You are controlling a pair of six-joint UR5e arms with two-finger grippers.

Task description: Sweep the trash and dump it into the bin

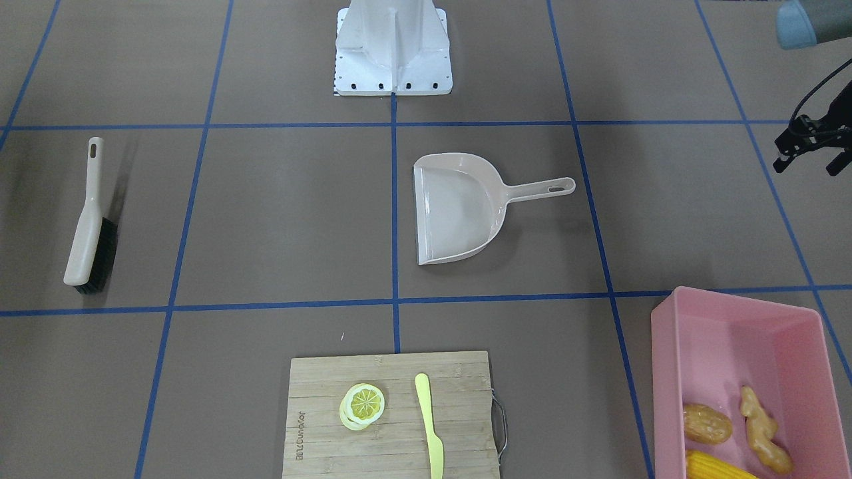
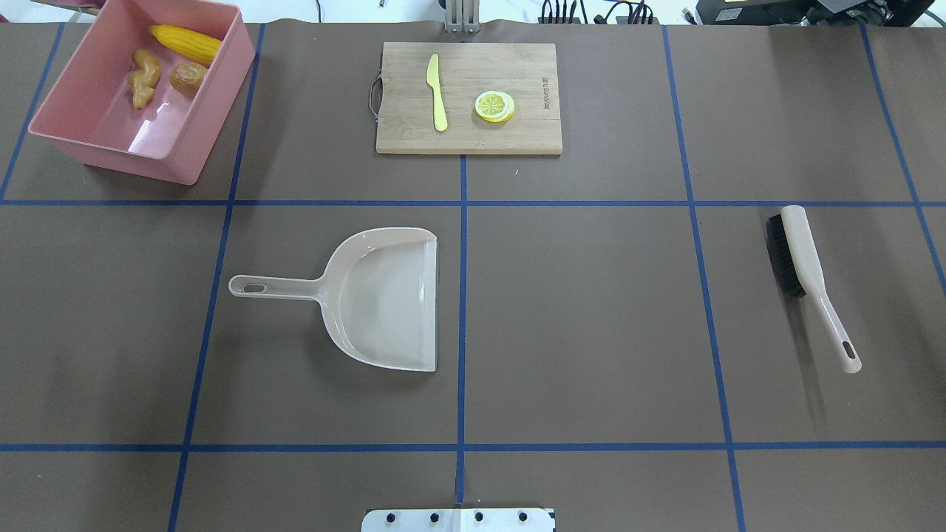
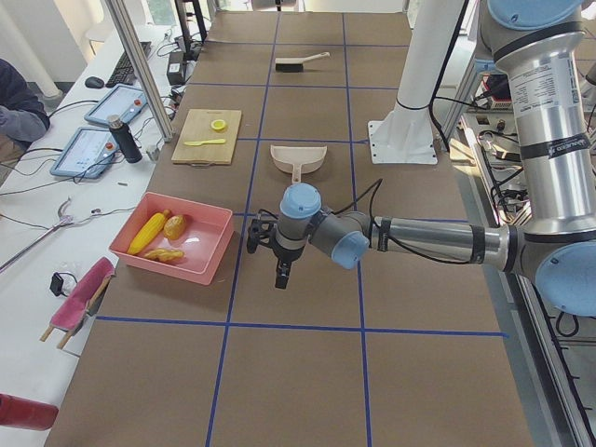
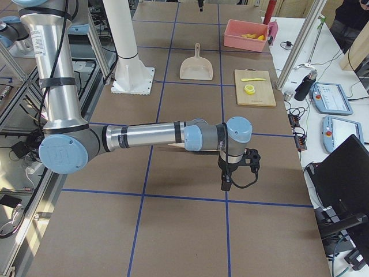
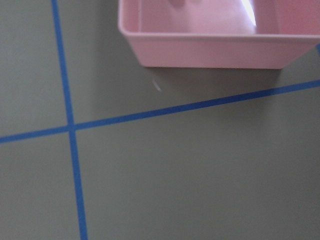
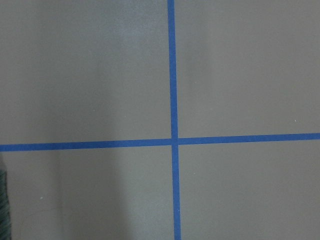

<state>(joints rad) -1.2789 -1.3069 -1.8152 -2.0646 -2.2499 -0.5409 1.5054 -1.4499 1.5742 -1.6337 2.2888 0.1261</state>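
The trash lies inside the pink bin [image 2: 133, 159] at the table's far left corner: a yellow corn cob [image 2: 185, 43], a knobbly tan ginger root [image 2: 144, 77] and a golden-brown potato-like lump [image 2: 188, 76]. The front-facing view shows the same three pieces in the bin [image 1: 672, 372]. My left gripper [image 1: 809, 165] hovers over bare table beside the bin, open and holding nothing. Its wrist camera looks down on the bin's near wall [image 5: 210, 50]. My right gripper [image 4: 239, 173] hangs over bare table far from the bin. It is open.
A beige dustpan [image 2: 384, 295] lies flat at the table's middle, handle toward the left. A beige brush [image 2: 802, 266] with black bristles lies on the right. A wooden board [image 2: 469, 137] at the far edge holds a lemon slice [image 2: 494, 106] and a plastic knife [image 2: 437, 92].
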